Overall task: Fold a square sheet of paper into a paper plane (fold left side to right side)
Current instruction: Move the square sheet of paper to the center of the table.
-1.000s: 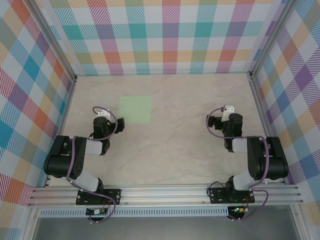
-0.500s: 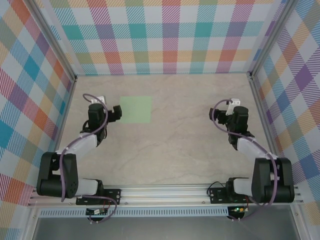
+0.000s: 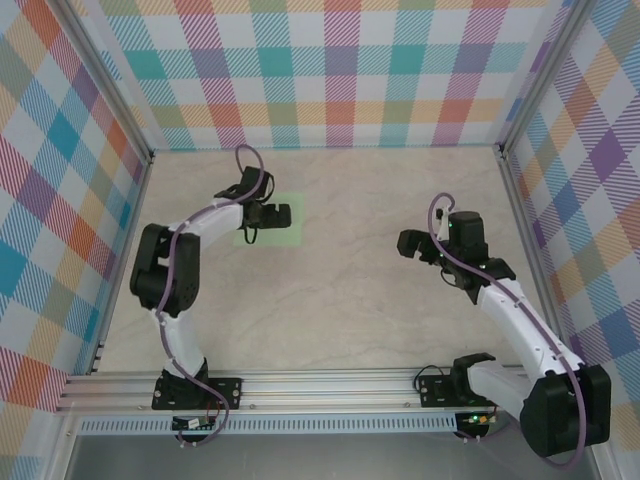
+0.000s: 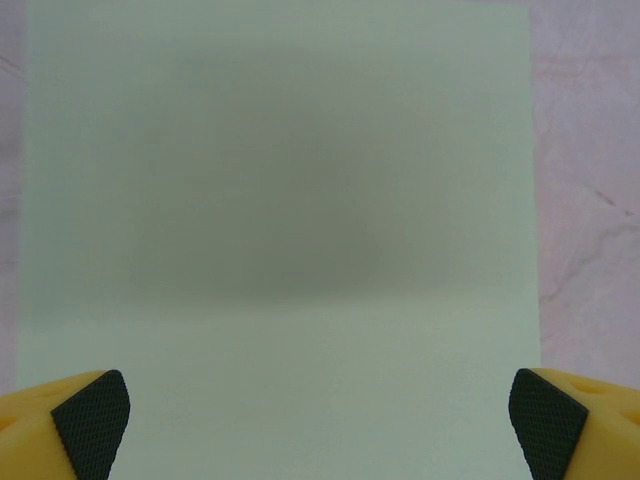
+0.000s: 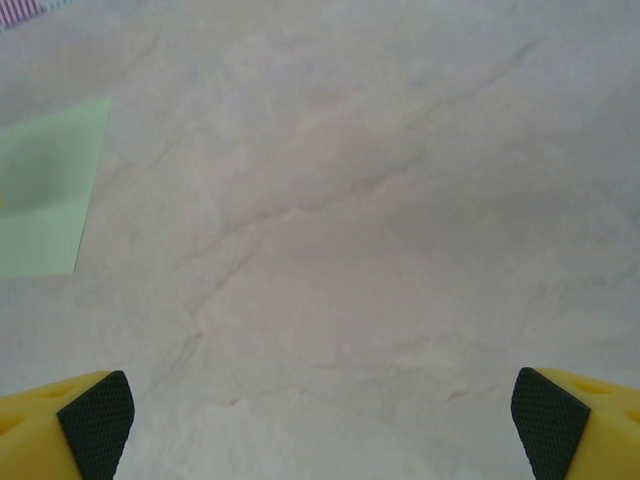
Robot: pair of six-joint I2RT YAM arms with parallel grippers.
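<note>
The square sheet of paper (image 3: 293, 233) lies flat on the marble table toward the back left, pale green and unfolded. My left gripper (image 3: 276, 214) hangs over it, partly covering it from above. In the left wrist view the sheet (image 4: 280, 200) spreads almost from edge to edge, and the left gripper (image 4: 320, 432) stands open above it with both fingertips (image 4: 92, 418) wide apart and nothing between them. My right gripper (image 3: 406, 243) is out over bare table right of centre, well away from the sheet. It is open too (image 5: 320, 432), and the sheet's corner (image 5: 45, 200) shows at the far left.
The marble tabletop (image 3: 350, 290) is walled by checked panels at the back (image 3: 330, 80) and on both sides. An aluminium rail (image 3: 330, 385) carrying the arm bases runs along the near edge.
The left arm has stretched out and swung right, bringing its gripper from beside the sheet to above it. The right gripper has moved left and slightly nearer. Both stayed open.
</note>
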